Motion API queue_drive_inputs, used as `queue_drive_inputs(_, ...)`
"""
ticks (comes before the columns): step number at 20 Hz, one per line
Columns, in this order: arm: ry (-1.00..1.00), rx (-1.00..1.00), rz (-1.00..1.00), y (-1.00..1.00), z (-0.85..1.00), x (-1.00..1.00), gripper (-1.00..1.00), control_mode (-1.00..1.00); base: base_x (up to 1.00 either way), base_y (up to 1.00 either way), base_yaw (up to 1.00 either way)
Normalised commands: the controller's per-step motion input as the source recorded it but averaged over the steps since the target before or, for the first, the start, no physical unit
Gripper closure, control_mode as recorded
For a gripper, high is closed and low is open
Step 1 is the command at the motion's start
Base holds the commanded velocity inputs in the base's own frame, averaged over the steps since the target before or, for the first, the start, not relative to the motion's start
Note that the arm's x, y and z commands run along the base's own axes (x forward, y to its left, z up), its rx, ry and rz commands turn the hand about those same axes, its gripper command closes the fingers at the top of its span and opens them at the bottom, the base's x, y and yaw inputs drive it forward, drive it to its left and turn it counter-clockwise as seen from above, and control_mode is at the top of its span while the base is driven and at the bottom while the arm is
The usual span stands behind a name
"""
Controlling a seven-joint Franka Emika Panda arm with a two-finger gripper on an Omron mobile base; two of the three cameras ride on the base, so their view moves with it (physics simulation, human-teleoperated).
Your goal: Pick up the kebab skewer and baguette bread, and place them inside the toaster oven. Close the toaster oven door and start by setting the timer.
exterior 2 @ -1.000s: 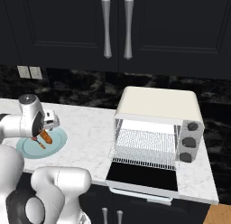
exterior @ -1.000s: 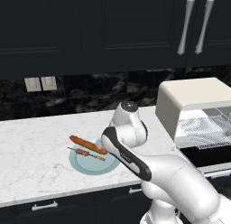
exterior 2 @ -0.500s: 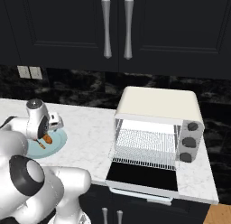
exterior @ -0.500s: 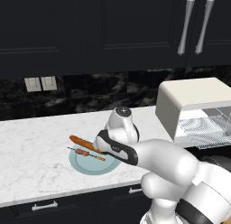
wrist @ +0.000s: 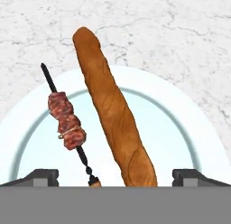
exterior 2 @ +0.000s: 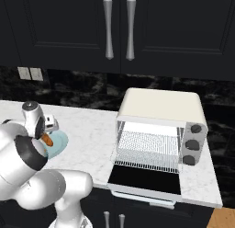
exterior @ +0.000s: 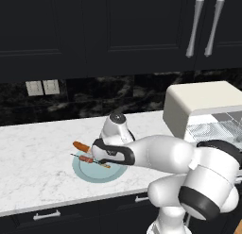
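Now my pincer (wrist: 115,175) lower than a second ago, dropped close over light blue plate (wrist: 189,123), jaws spread wide, grasping nothing. Baguette bread (wrist: 113,114) lies between my fingertips (wrist: 43,177); kebab skewer (wrist: 67,123) just beside it on same plate. Toaster oven (exterior 2: 158,130) well apart, toaster oven door (exterior 2: 144,180) down. Judging first pick imminent, nothing loaded yet.
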Motion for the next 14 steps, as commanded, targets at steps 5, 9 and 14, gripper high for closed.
queue_drive_inputs(5, 0.01, 0.0, 0.0, 0.15, -0.22, 0.08, -1.0, -1.0, 0.0, 0.0, 0.0)
queue_drive_inputs(9, 0.0, 0.0, 0.0, 0.07, -0.11, 0.12, -1.0, -1.0, 0.0, 0.0, 0.0)
queue_drive_inputs(14, 0.0, 0.0, 0.0, 0.02, -0.02, 0.03, -1.0, -1.0, 0.0, 0.0, 0.0)
